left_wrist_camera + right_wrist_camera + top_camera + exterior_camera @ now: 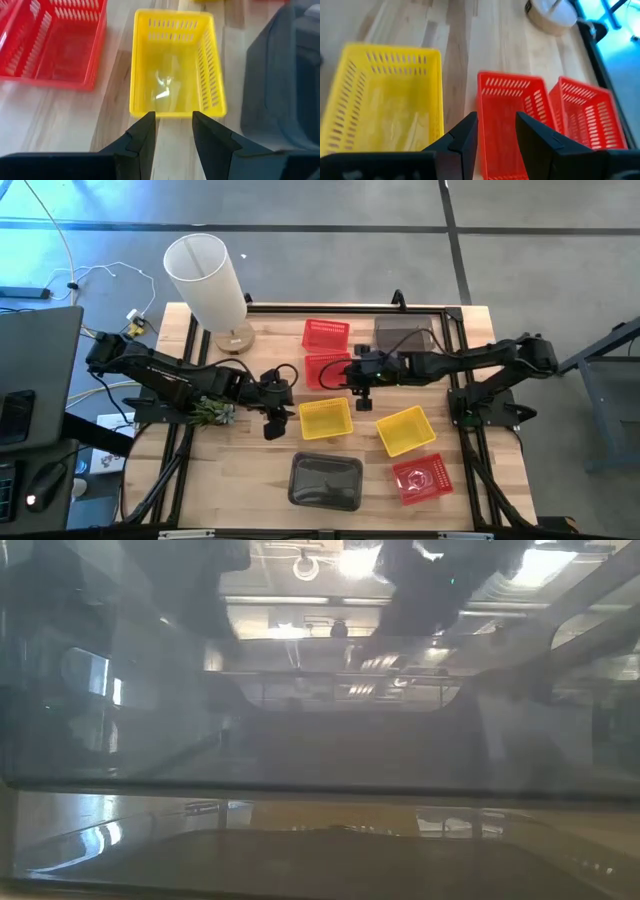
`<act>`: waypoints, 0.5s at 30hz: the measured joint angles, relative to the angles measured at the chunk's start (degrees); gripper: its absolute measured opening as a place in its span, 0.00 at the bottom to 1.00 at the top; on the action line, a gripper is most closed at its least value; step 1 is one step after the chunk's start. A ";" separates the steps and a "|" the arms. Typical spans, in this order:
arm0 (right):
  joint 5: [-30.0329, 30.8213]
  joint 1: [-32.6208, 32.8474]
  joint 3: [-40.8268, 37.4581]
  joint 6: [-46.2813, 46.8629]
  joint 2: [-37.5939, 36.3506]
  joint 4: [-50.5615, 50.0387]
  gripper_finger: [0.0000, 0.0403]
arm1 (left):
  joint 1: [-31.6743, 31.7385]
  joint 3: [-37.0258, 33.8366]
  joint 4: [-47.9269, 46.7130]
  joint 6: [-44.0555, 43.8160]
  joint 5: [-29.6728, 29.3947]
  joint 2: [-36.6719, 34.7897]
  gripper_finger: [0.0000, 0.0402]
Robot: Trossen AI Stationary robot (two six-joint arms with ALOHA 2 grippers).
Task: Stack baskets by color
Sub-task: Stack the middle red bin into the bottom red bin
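Note:
Several small baskets sit on their bases on the wooden table. Two red baskets (pixel 325 335) (pixel 322 370) stand at the far middle, and a third red one (pixel 422 478) at the near right. Two yellow baskets (pixel 325 418) (pixel 405 430) stand in the middle. One grey basket (pixel 405 335) is at the far right, another (pixel 325 480) near the front. My left gripper (pixel 272 426) (pixel 174 125) hovers open just left of the yellow basket (pixel 172 65). My right gripper (pixel 362 398) (pixel 496 131) hangs open over the near end of the red basket (pixel 510 125).
A tall white lamp shade (pixel 205 275) stands on a round wooden base at the far left corner. A black frame rail (pixel 350 308) runs along the table's far side. Bare wood lies at the near left of the table (pixel 220 480). The low view is blocked by something dark.

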 joint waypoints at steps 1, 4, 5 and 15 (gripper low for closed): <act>-0.03 -0.32 0.00 -0.26 0.73 -0.06 0.30 | 0.00 -0.40 0.99 -0.01 -0.02 0.00 0.29; -2.01 -1.38 0.00 -0.26 2.72 -0.31 0.30 | 0.00 -1.57 1.81 -0.38 -0.10 -0.43 0.29; -3.35 -1.67 0.00 -0.26 3.36 0.20 0.30 | 0.09 -1.93 2.22 -0.42 -0.19 -0.46 0.29; -5.29 -2.62 0.00 -0.30 9.33 0.80 0.30 | 3.30 -2.28 5.25 3.04 0.03 -0.52 0.29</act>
